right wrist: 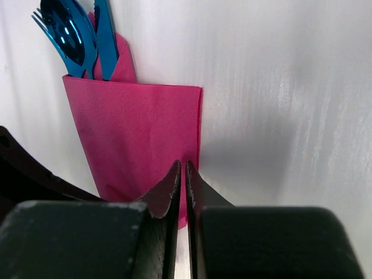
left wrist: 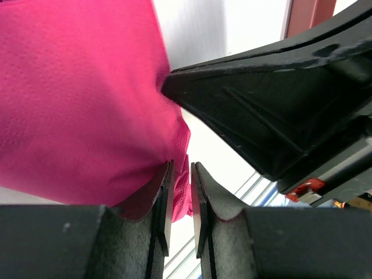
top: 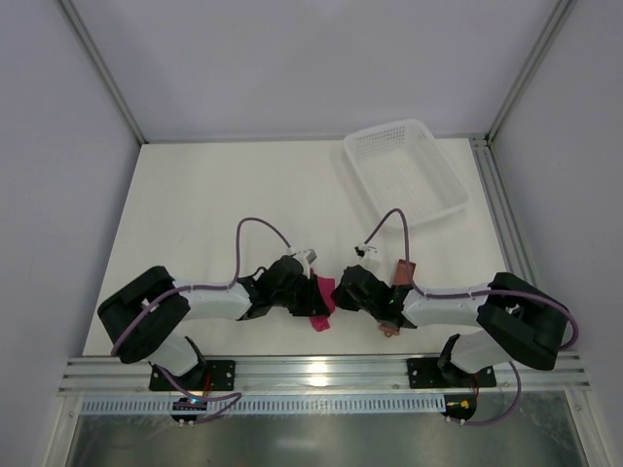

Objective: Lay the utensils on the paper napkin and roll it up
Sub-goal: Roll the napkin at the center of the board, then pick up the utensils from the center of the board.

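Note:
The magenta paper napkin [right wrist: 139, 128] lies folded on the table with the blue utensils [right wrist: 75, 38] sticking out of its far end. In the top view the napkin [top: 319, 302] shows between both arms near the front edge. My left gripper [left wrist: 181, 174] has its jaws a narrow gap apart, with a crumpled edge of the napkin [left wrist: 81, 99] pinched at the tips. My right gripper [right wrist: 186, 165] is shut and empty, its tips over the napkin's near right corner. One of its fingers [left wrist: 250, 99] touches the napkin's side.
A white mesh basket [top: 384, 130] stands at the back right. A reddish-brown sleeve [top: 402, 269] lies under the right arm. The aluminium rail [top: 321, 370] runs along the table's front edge, just in front of both grippers.

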You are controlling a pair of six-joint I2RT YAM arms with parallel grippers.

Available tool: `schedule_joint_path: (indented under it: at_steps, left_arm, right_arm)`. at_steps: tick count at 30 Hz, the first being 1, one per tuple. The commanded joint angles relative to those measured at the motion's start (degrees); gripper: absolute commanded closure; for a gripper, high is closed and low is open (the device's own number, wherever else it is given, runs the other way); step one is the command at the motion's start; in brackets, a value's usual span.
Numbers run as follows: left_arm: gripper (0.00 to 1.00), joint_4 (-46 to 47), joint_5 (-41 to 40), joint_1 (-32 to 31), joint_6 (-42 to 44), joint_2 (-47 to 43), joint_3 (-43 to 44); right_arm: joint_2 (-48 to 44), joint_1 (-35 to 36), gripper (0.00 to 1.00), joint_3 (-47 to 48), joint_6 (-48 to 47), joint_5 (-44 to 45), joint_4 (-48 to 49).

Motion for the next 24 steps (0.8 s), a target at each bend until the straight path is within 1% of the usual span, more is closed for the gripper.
schedule_joint_path:
  at_steps: [1,2,5,6,7,9,10,11,12,13,14,16,17,19,22,24]
  left_arm:
    - [0.78,0.3,-0.8,-0.9,-0.1,0.4,-1.7]
    - [0.78,0.1,-0.9,-0.9,0.0,0.1,-1.9]
    - [0.78,-1.2,-1.9,-0.9,0.5,-1.0,-2.2]
    - [0.78,-1.8,-2.3,-0.9,0.5,-1.5,-2.3]
    - [0.78,-1.9,-2.4,-0.9,0.7,-1.7,-2.5]
    - [0.78,-2.3,-2.9,-0.9,1.1,-2.5,-2.9]
    - [0.78,-2.4,-2.9,-0.9,1.4,-2.6,-3.1]
    - [0.78,-2.5,-2.9,-0.8,1.6,-2.9,-3.1]
    - [0.78,-2.6,-2.9,-0.8,1.7,-2.8,-3.1]
    - [0.78,-2.6,-2.8,-0.9,1.7,-2.8,-3.1]
    - [0.78,-2.8,-2.8,-0.8,1.8,-2.8,-3.1]
    - [0.78,-3.2,-2.9,-0.8,1.8,-3.0,-3.2]
    - [0.78,-3.3,-2.9,-0.9,2.0,-3.2,-3.5]
    - [0.78,-3.5,-3.0,-0.8,2.1,-3.6,-3.7]
    - [0.78,-3.9,-3.4,-0.9,2.3,-4.4,-4.0]
    - [0.78,-4.5,-3.4,-0.9,2.5,-4.7,-4.0]
  right_arm:
    - [-5.1,-0.7,0.92,2.9,-7.1,-0.9,-4.6]
    - [-6.1,-1.0,0.91,3.8,-8.6,-1.6,-5.5]
    - [-8.3,-3.7,0.86,6.3,-13.9,-7.0,-5.4]
    - [-8.3,-4.5,0.82,7.1,-15.9,-8.8,-4.4]
    - [-8.0,-6.0,0.8,7.7,-17.5,-13.1,-3.8]
    - [-5.6,-7.4,0.79,9.8,-21.5,-17.0,-2.5]
    - [-4.3,-8.4,0.78,10.5,-22.5,-24.8,-1.5]
    - [-2.7,-10.1,0.78,11.3,-23.2,-27.1,-0.7]
    - [0.8,-10.9,0.78,12.7,-23.4,-29.4,-0.3]
    - [2.2,-11.4,0.78,13.0,-23.6,-34.1,0.9]
    - [3.6,-12.2,0.78,13.1,-23.6,-36.3,4.2]
    - [5.8,-12.3,0.79,12.4,-22.4,-38.7,7.6]
    - [6.3,-12.3,0.78,11.7,-22.1,-42.4,11.7]
    - [8.4,-12.3,0.79,11.4,-20.7,-45.1,15.2]
    - [11.5,-12.4,0.81,11.1,-19.8,-46.8,16.6]
    - [12.8,-12.8,0.82,9.4,-18.6,-47.3,19.5]
